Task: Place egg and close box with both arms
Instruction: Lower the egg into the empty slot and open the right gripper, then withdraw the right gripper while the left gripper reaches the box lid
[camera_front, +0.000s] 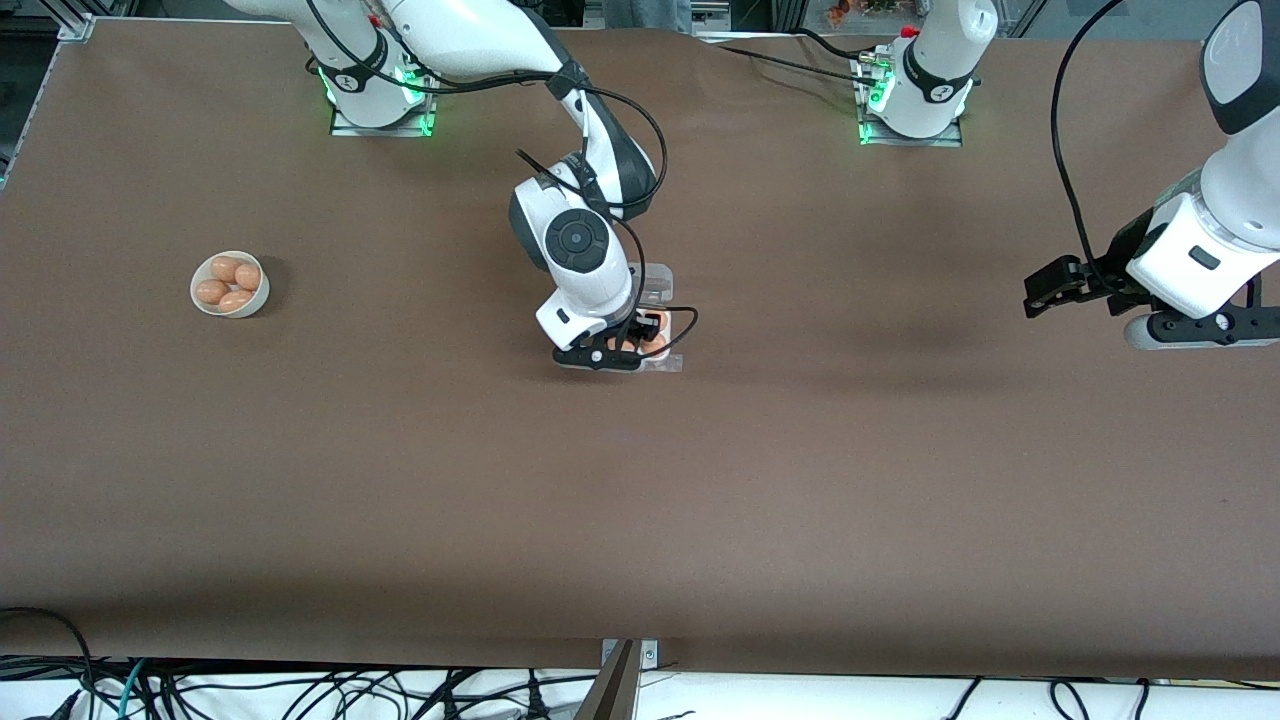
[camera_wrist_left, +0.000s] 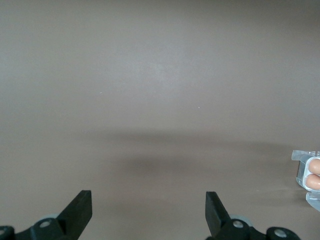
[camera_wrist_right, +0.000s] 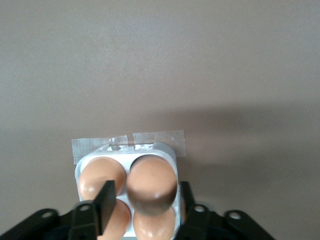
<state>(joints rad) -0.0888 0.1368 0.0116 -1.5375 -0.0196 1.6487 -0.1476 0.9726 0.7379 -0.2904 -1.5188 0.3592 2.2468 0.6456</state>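
The egg (camera_wrist_right: 151, 184) sits between my right fingers (camera_wrist_right: 105, 205), tan-orange, smooth, its lower half in shadow with one small bright glint. My fingers are opening on both sides of it, over the box (camera_wrist_right: 150, 150). In the right wrist view I see the egg's whole outline and my fingertips, but I cannot tell whether it touches the cell beneath. Three other eggs show in the cells, one whole at 10 o'clock of mine, two in large part below it. Two strips of clear tape (camera_wrist_right: 127, 142) lie along the box edge at 12 o'clock.

From the front camera my right gripper (camera_front: 640, 335) and wrist cover most of the box (camera_front: 668, 362); only a clear corner, a bit of orange and the raised lid (camera_front: 655, 280) at 12 o'clock peek out. The egg itself is hard to pick out there.

My left gripper (camera_front: 1045, 290) hangs over bare table (camera_front: 900, 480) toward the left arm's end, waiting, at 3 o'clock of the box and well apart. Its fingers (camera_wrist_left: 80, 207) are spread wide with nothing between them. The left wrist view catches only a cut-off edge of the box (camera_wrist_left: 306, 170) with two eggs.

A white bowl (camera_front: 230, 284) with four eggs stands at 9 o'clock of the box, well apart, toward the right arm's end.
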